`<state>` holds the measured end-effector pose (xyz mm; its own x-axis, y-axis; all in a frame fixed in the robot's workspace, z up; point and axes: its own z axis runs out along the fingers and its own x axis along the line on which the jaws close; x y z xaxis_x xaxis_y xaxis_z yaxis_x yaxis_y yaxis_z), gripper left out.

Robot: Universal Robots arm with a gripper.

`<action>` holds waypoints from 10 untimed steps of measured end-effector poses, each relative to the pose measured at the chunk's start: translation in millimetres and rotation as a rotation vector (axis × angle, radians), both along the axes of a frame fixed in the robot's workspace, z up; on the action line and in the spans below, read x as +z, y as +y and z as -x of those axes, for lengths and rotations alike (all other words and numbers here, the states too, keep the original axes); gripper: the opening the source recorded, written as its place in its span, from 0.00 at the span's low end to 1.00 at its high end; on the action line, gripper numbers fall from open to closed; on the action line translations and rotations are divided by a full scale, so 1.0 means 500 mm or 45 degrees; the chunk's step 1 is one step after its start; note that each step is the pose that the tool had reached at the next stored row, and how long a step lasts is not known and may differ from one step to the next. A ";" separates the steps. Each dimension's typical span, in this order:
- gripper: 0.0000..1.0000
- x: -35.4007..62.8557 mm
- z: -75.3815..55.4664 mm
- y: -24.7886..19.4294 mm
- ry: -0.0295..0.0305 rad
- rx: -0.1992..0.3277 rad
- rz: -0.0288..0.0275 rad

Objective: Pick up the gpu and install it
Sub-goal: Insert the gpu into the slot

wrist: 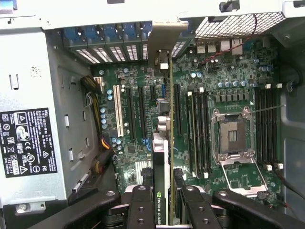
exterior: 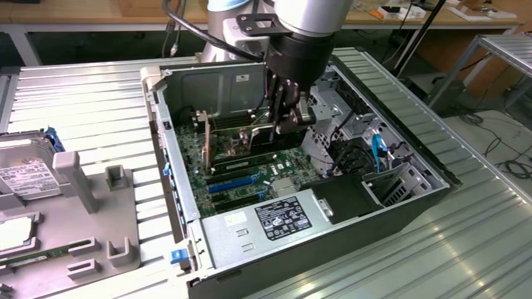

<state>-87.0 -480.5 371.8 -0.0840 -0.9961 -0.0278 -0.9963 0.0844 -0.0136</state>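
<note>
Inside the open computer case (exterior: 171, 156), my gripper (exterior: 285, 124) is opening around the gpu (exterior: 241, 142). The card stands on edge over the green motherboard (exterior: 275, 165), its silver bracket (exterior: 205, 144) toward the case's rear wall. In the wrist view my gripper (wrist: 165, 206) has the gpu (wrist: 161, 157) between its black fingers (wrist: 141, 205). The card runs edge-on along the expansion slots, and its silver bracket (wrist: 164, 36) reaches the rear slot openings. I cannot tell whether its lower edge sits in a slot.
A silver power supply (exterior: 266, 221) with a black label fills the case's near corner. The CPU socket (wrist: 233, 136) and memory slots (wrist: 198, 129) lie beside the card. At the exterior view's left, a grey tray (exterior: 91, 205) holds a hard drive (exterior: 25, 174) and a memory stick (exterior: 37, 256).
</note>
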 end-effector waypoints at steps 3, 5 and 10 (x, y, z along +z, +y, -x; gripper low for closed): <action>0.27 -0.008 0.000 0.0000 0.0000 0.000 0.0001; 0.27 -0.015 -0.001 0.0000 0.0000 0.000 0.0000; 0.27 -0.027 -0.002 0.0000 0.0000 0.000 0.0001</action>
